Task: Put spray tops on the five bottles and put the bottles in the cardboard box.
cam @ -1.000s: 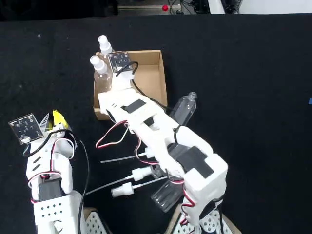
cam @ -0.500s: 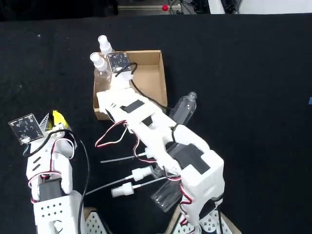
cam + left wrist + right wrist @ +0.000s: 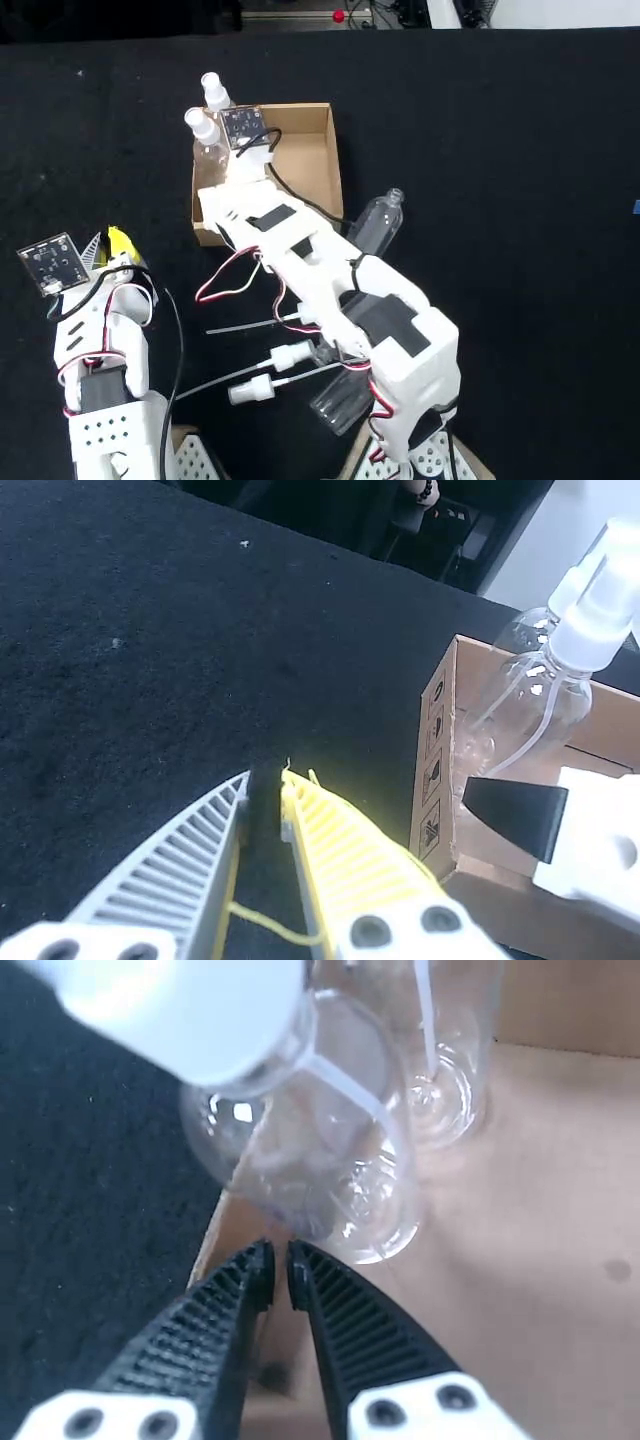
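The cardboard box (image 3: 312,160) sits at the table's far middle. Two clear bottles with white spray tops (image 3: 207,138) (image 3: 214,92) stand upright at its left wall. In the right wrist view my right gripper (image 3: 278,1260) is shut and empty over that wall, just short of the nearer bottle (image 3: 330,1170). An uncapped bottle (image 3: 378,224) lies right of the box. Another (image 3: 340,402) lies partly under the right arm. Three loose spray tops (image 3: 290,355) lie near the front. My left gripper (image 3: 265,785) is shut and empty, low over the black cloth left of the box (image 3: 437,770).
The right arm (image 3: 320,275) stretches diagonally from the front edge to the box, over the loose tops and their dip tubes. Black cloth (image 3: 500,150) covers the table, with free room on the right side. The box's right half shows bare cardboard.
The right arm's shoulder end has shifted very slightly. The bottles, the loose tops and the left arm have not moved.
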`<act>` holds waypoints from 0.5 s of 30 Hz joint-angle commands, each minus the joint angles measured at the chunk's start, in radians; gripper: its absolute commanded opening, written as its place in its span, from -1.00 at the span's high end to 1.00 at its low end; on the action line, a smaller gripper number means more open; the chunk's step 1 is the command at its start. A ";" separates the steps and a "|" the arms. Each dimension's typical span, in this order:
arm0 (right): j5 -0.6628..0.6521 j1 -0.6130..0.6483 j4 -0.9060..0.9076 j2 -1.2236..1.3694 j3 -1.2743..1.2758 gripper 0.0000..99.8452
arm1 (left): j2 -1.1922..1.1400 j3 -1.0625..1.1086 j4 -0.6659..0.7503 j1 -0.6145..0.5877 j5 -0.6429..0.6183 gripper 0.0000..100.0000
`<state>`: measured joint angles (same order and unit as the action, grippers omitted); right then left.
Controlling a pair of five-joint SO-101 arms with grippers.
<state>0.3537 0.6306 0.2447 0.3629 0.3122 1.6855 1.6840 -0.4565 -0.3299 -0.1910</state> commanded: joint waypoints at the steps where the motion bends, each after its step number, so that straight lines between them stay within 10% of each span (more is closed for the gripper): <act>1: 0.000 -0.028 -0.048 -0.008 -0.085 0.98 | 0.015 0.024 0.000 -0.002 -0.006 0.92; 15: 0.000 -0.029 -0.029 -0.025 -0.079 0.98 | 0.015 0.024 0.000 -0.002 -0.006 0.92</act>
<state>0.3537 0.6306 0.2140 0.3629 0.3122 1.6855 1.6840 -0.4565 -0.3299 -0.1910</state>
